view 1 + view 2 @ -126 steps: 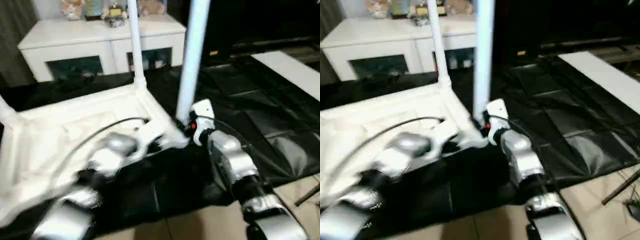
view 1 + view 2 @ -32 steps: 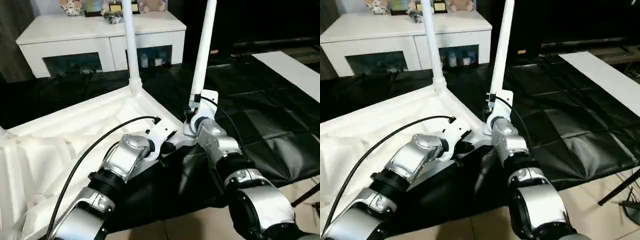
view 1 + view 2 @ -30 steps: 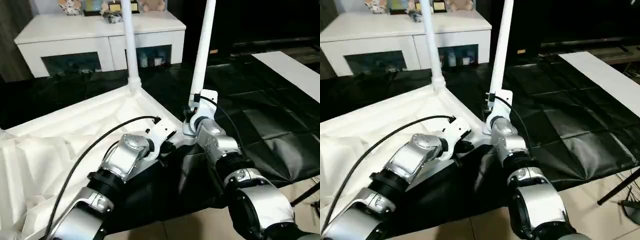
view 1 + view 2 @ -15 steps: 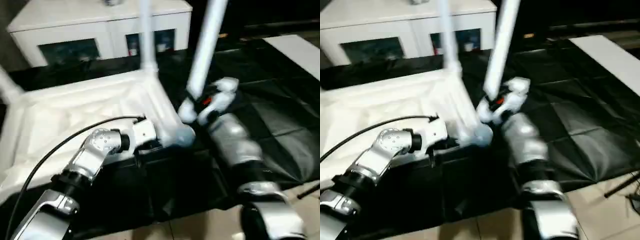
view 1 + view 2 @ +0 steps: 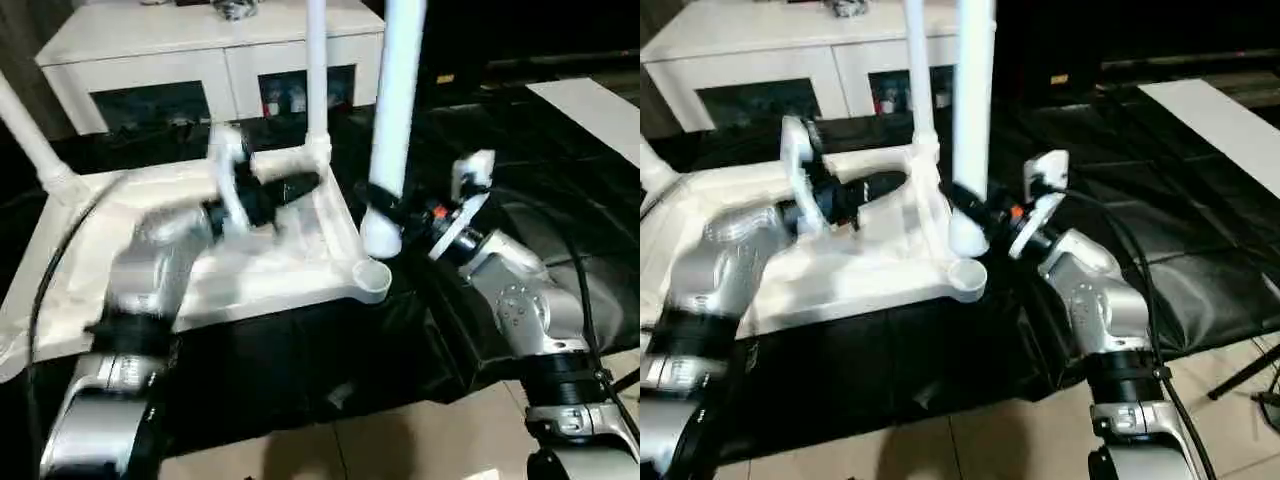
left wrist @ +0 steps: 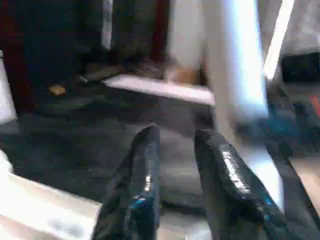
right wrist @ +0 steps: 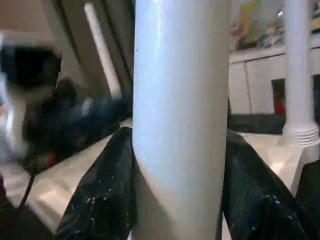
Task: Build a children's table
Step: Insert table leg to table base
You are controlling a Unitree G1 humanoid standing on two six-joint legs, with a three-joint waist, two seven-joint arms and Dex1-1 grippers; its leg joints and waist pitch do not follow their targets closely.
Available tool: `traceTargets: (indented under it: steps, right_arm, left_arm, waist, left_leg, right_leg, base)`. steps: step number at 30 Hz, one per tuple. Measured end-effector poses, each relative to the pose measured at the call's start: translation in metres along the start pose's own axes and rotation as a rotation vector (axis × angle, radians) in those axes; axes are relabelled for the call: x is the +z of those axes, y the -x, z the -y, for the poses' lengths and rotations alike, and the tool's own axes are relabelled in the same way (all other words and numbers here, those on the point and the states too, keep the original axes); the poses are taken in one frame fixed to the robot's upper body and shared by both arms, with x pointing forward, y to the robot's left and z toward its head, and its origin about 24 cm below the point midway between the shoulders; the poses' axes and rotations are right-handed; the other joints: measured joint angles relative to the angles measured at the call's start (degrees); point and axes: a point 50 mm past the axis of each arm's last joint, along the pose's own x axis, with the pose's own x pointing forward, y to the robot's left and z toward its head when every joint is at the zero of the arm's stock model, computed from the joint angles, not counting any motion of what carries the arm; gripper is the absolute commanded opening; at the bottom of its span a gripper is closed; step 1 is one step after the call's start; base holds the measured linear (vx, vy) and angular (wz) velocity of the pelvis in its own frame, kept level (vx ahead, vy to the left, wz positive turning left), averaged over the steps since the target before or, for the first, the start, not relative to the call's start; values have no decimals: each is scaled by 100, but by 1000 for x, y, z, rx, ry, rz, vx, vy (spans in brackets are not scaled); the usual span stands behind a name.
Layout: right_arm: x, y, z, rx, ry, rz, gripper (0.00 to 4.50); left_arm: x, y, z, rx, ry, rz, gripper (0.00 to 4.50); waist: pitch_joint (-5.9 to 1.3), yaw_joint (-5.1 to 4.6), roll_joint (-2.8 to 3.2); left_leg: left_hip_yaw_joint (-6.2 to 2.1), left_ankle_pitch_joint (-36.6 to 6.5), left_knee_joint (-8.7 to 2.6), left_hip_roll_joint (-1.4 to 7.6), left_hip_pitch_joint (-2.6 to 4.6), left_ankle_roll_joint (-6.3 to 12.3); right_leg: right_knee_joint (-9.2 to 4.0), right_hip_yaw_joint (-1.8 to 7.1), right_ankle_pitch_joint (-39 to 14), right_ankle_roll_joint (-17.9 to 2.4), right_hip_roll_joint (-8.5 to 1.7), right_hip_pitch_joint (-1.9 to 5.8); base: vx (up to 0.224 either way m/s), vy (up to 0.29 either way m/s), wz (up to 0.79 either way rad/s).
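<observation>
The children's table [image 5: 250, 270] lies upside down on a black sheet [image 5: 560, 200], its ribbed underside up, with legs already standing in the far sockets. The left gripper [image 5: 275, 190] hovers over that underside, its fingers [image 6: 145, 185] slightly apart and empty. Just right of it, a loose leg [image 5: 395, 120] stands upright above the near corner socket [image 5: 372, 275], clamped between the right gripper's [image 5: 975, 212] fingers [image 7: 100, 200]. No writing or brand can be read anywhere.
</observation>
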Motion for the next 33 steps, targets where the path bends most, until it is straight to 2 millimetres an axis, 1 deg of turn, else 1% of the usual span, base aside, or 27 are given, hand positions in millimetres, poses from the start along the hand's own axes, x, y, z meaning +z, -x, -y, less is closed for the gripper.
traceTargets:
  steps: [3,5,7,8,9,10,11,13,15,18,20,23,24,26,27,28,29,31,32,33]
  right_arm:
    - [-6,-2,-1,-6,39,-58,184]
    - [-11,-3,1,-27,61,-91,184]
    - [-19,-3,3,-56,94,-143,184]
    - [-22,-3,4,-68,100,-158,184]
    - [-23,-3,4,-78,119,-169,184]
    - [-22,-3,5,-83,133,-170,184]
    - [-22,-3,5,-87,143,-170,184]
    - [-20,-2,7,-103,167,-169,184]
    - [-22,0,10,-123,166,-182,184]
    - [-24,4,14,-148,162,-199,184]
    - [-25,5,15,-159,162,-202,184]
    - [-29,6,18,-171,158,-222,184]
    - [-30,4,16,-161,162,-230,184]
    - [-30,2,15,-155,151,-228,184]
    - [-29,4,17,-165,144,-226,184]
    - [-28,5,18,-169,129,-224,184]
    - [-26,6,19,-159,114,-225,184]
    - [-19,15,23,-121,83,-240,184]
    - [-14,20,27,-125,75,-239,184]
    - [-9,24,29,-106,53,-238,184]
  left_arm:
    - [10,-17,-7,136,23,-7,195]
    - [13,-24,-6,173,-10,-44,211]
    - [14,-38,6,141,-54,-83,234]
    - [14,-43,12,121,-69,-94,234]
    - [15,-49,21,90,-60,-90,256]
    - [17,-52,26,72,-58,-83,256]
    - [19,-56,31,52,-51,-75,265]
    - [24,-64,47,-8,-30,-48,280]
    - [31,-72,61,-68,-26,-22,288]
    - [43,-76,71,-106,-47,17,318]
    - [46,-78,73,-106,-59,20,323]
    - [46,-74,61,-12,-132,-1,360]
    - [44,-69,51,49,-170,-24,362]
    - [38,-54,29,160,-226,-70,363]
    - [33,-43,17,217,-235,-96,363]
    - [28,-35,10,249,-256,-122,363]
    - [21,-25,3,271,-278,-156,363]
    - [-1,1,-8,274,-303,-258,363]
    - [-13,9,-10,263,-293,-301,363]
    - [-28,19,-8,211,-294,-360,363]
  waist:
    - [32,29,-50]
    - [37,30,-60]
    - [48,43,-78]
    - [50,57,-80]
    - [50,64,-80]
    - [50,71,-80]
    - [50,75,-79]
    - [50,89,-80]
    - [51,95,-81]
    - [51,87,-81]
    - [51,58,-80]
    - [51,22,-80]
    - [53,4,-61]
    - [52,-34,-33]
    - [52,-29,-32]
    - [52,-22,-32]
    - [51,-23,-30]
    - [52,-12,-32]
    - [56,7,-39]
    - [61,30,-54]
  left_leg:
    - [-5,24,2,0,-13,24]
    - [-5,33,2,-2,-18,41]
    - [-6,33,2,-2,-26,44]
    - [-8,33,2,-3,-32,46]
    - [-8,34,3,-3,-42,51]
    - [-8,33,4,-3,-43,56]
    - [-8,31,7,-3,-43,61]
    - [-8,29,11,-2,-44,64]
    - [-8,30,18,-2,-43,66]
    - [-9,35,30,0,-36,69]
    - [-9,39,36,0,-28,67]
    - [-14,51,39,0,-23,64]
    - [-23,57,42,1,-21,57]
    - [-27,61,40,0,-18,51]
    - [-33,64,40,0,-20,48]
    - [-39,68,40,1,-24,48]
    - [-37,69,40,1,-22,49]
    - [-37,68,40,-1,-25,50]
    - [-37,68,43,-1,-30,51]
    - [-36,68,43,-2,-34,51]
  right_leg:
    - [-5,-6,13,0,0,-2]
    - [-13,-6,16,0,-2,-2]
    - [-17,-8,16,0,-4,-4]
    - [-20,-11,15,0,-4,-7]
    - [-21,-11,15,0,-4,-16]
    - [-20,-12,15,0,-4,-17]
    - [-19,-12,15,0,-4,-16]
    - [-19,-13,15,-1,-4,-15]
    - [-12,-13,15,-1,-5,-14]
    - [3,-11,18,-4,-5,-10]
    - [16,-9,21,-7,-5,-7]
    - [31,-10,29,-7,-4,-7]
    - [36,-11,33,-7,-1,-6]
    - [37,-11,42,3,1,-7]
    - [41,-15,42,4,2,-6]
    - [41,-21,42,4,2,-7]
    - [41,-19,42,3,2,-6]
    - [35,-17,42,3,1,-4]
    - [34,-17,42,3,1,-5]
    - [32,-17,43,3,-2,-6]
  base:
    - [0,0,0]
    - [0,0,0]
    - [0,0,0]
    - [0,0,0]
    - [0,0,0]
    - [0,0,0]
    - [0,0,0]
    - [0,0,0]
    - [0,0,0]
    - [0,0,0]
    - [0,0,0]
    - [0,0,0]
    - [0,0,0]
    - [0,0,0]
    - [0,0,0]
    - [0,0,0]
    - [0,0,0]
    - [0,0,0]
    - [0,0,0]
    - [0,0,0]
